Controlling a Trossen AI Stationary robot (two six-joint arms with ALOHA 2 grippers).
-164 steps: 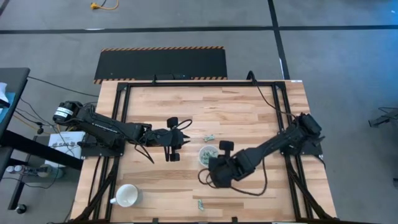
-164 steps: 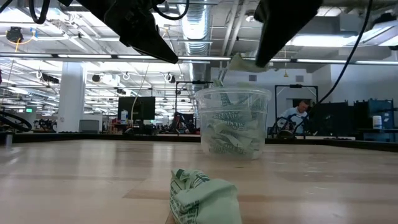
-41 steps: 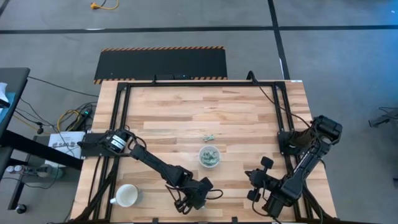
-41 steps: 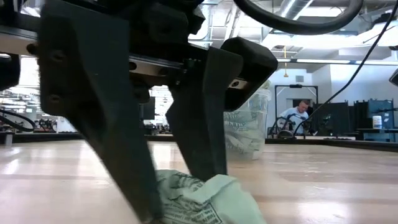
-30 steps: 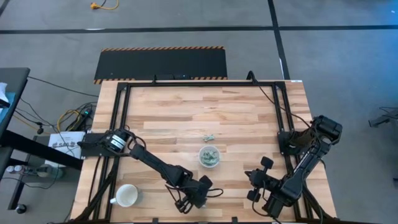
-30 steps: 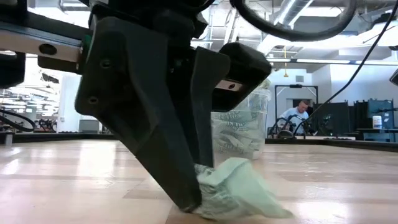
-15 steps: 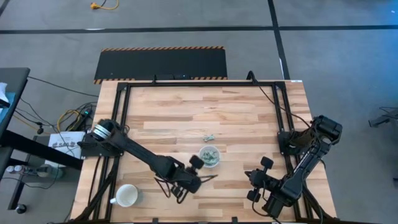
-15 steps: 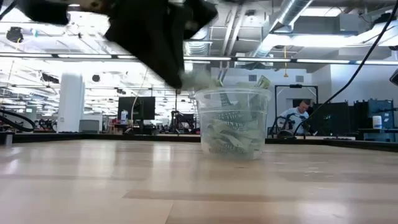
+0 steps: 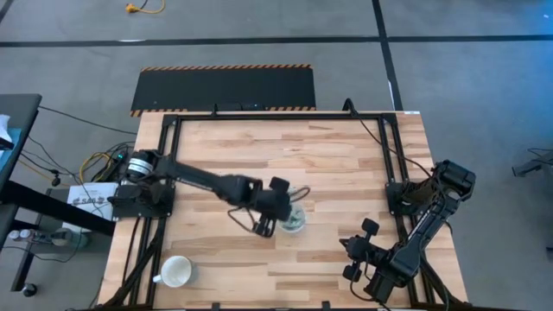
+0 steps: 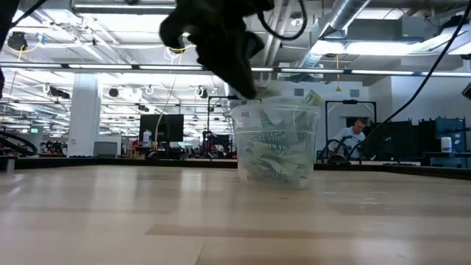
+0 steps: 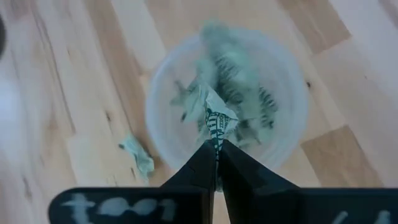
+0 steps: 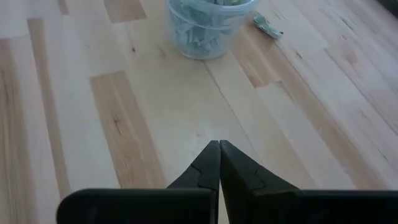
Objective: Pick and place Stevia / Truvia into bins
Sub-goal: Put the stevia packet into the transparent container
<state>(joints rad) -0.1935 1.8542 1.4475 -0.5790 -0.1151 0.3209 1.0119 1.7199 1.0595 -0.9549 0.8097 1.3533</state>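
A clear plastic cup (image 9: 295,223) partly filled with green-and-white sachets stands mid-table, also in the low view (image 10: 276,147) and the left wrist view (image 11: 273,74). My left gripper (image 11: 216,149) hangs over the cup's rim, shut on one crumpled sachet (image 11: 219,118); the low view shows its tips (image 10: 252,92) at the rim's left. Another sachet (image 11: 138,155) lies flat on the wood just beyond the cup, also in the right wrist view (image 12: 267,26). My right gripper (image 12: 219,152) waits shut near the table's near right corner (image 9: 348,250), pointing at the cup (image 12: 205,25). My left gripper pinches the sachet by its lower end (image 11: 217,138) between its two fingertips. The fingers slant down from the table's left side. The sachet sticks out past the tips, lifted clear, over the cup's opening.
A white handled mug (image 9: 176,272) stands at the near left. Black frame rails (image 9: 169,164) run along the table's left, far and right sides. Bare wood (image 9: 285,268) lies between the cup and the near edge.
My left gripper, shut on the sachet, has risen from the wood near the table's near edge and swung toward the far edge, up to the cup's rim. The sachet has gone from lying on the table to lifted clear above the cup.
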